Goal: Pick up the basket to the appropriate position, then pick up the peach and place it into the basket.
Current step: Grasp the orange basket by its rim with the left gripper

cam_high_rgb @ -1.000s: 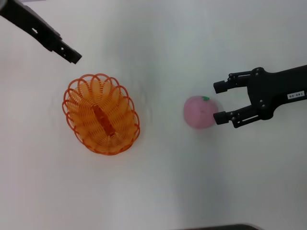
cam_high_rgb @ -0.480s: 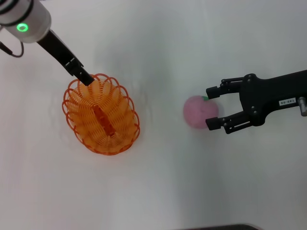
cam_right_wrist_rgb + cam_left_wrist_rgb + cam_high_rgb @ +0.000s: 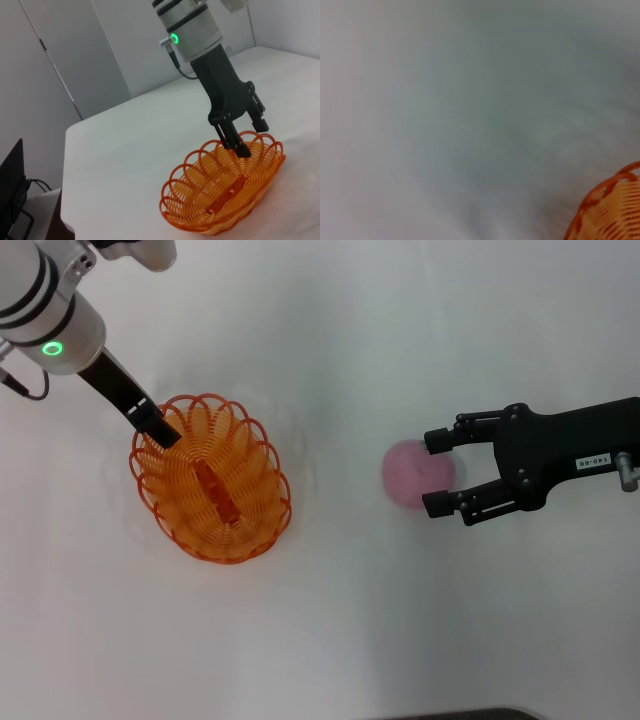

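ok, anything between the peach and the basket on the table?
Nothing visible. Bare white table lies between the peach and the basket. The open right gripper hovers above the peach's right side; the left gripper sits at the basket's rim.

White table, grey wall panels (behind it), black monitor edge

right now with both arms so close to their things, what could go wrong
The right gripper is open above the peach; the round, soft fruit might roll away if one finger touches first. The left gripper sits at the basket rim, one finger inside the loops; it could snag the wire or tip the light basket on the table.
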